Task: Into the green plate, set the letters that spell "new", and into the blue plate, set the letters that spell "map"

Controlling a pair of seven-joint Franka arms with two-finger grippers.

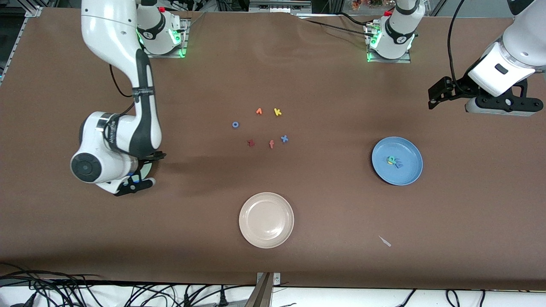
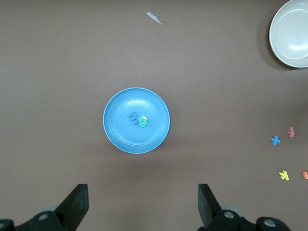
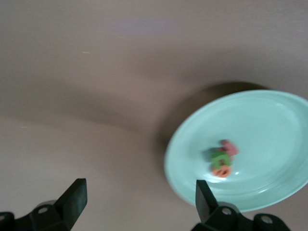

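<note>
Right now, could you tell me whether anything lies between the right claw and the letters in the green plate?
Nothing visible does. The right claw hangs open beside the green plate, where the green, orange and pinkish-red letters lie bunched together uncovered. In the front view the arm hides that plate.

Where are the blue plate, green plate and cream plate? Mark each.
blue plate [image 1: 408, 150]: front view, bare inner surface near the rim.
green plate [image 3: 269, 120]: right wrist view, bare inner surface.
cream-white plate [image 1: 266, 220]: front view, bare centre.
</note>
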